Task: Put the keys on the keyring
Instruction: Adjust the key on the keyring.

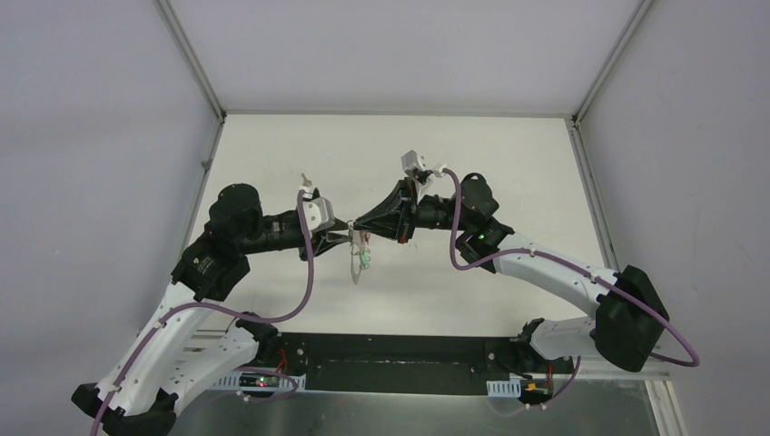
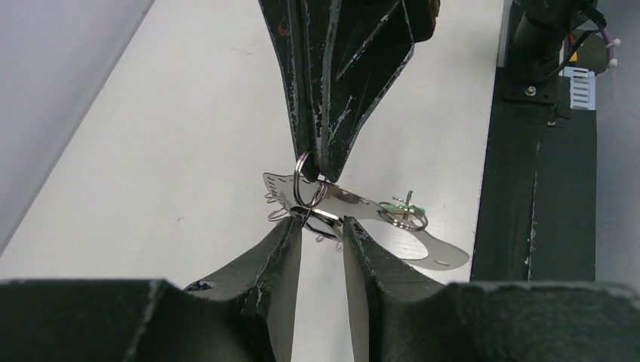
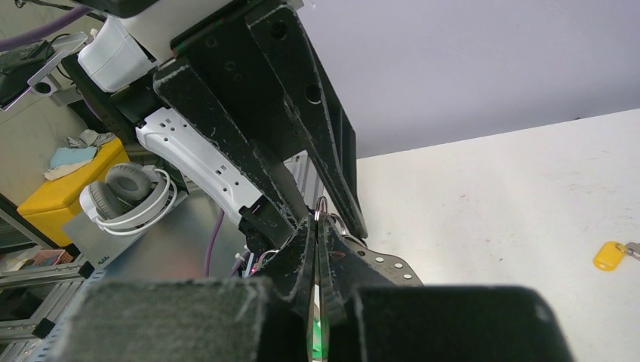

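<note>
GRIP: holding nothing in left claw (image 2: 321,232), part open, just under right claw (image 2: 324,170); pinching ring (image 2: 297,179) in right claw, closed tight | RISK: could lose ring and hanging green-tag key (image 2: 423,247) through thin pinch; could snag key on left tips | AROUND: yellow-tag key (image 3: 610,255) on worktop (image 3: 490,204), well beyond right claw; keyring not told apart

Bright, even light leaves only soft shadows on the white table (image 1: 508,163). In the wrist views the nearest dark fingers (image 2: 256,302) are out of focus.
</note>
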Robot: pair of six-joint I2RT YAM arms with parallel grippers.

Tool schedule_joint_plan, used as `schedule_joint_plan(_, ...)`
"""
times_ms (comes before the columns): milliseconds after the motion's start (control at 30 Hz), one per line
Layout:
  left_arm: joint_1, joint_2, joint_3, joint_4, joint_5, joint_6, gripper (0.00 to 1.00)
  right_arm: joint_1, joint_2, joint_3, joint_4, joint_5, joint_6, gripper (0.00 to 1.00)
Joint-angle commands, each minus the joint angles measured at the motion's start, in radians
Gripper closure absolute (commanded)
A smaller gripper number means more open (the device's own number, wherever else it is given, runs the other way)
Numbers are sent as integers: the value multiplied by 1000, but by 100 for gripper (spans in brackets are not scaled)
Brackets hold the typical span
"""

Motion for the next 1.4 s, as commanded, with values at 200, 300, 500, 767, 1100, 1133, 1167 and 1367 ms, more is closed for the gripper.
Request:
schedule_joint_plan(200,12,-15,-11,100,49,-27,96,-6,-28,36,59,-5,0,100)
schedule_joint_plan(300,12,-21,-24,98,56,-30,100,-8,-27,40,59,-1,-1,100)
schedule_joint_plan(500,12,-38,-62,98,78,-34,100,-7,-23,50,61,3,-5,100)
schedule_joint_plan(767,11,-46,-85,109,117,-32,99,-8,-21,48,61,1,-7,100)
schedule_joint_plan(1100,10,-25,-135,319,137,-137,97,-8,-18,38,74,3,2,100)
schedule_joint_plan(1133,9,-29,-152,364,145,-162,96,-8,-19,36,76,5,2,100)
schedule_joint_plan(1167,10,-33,-166,394,147,-184,93,-9,-19,35,77,6,1,100)
schedule_joint_plan(1367,10,-92,-209,350,60,-200,59,-29,-43,10,62,14,-11,100)
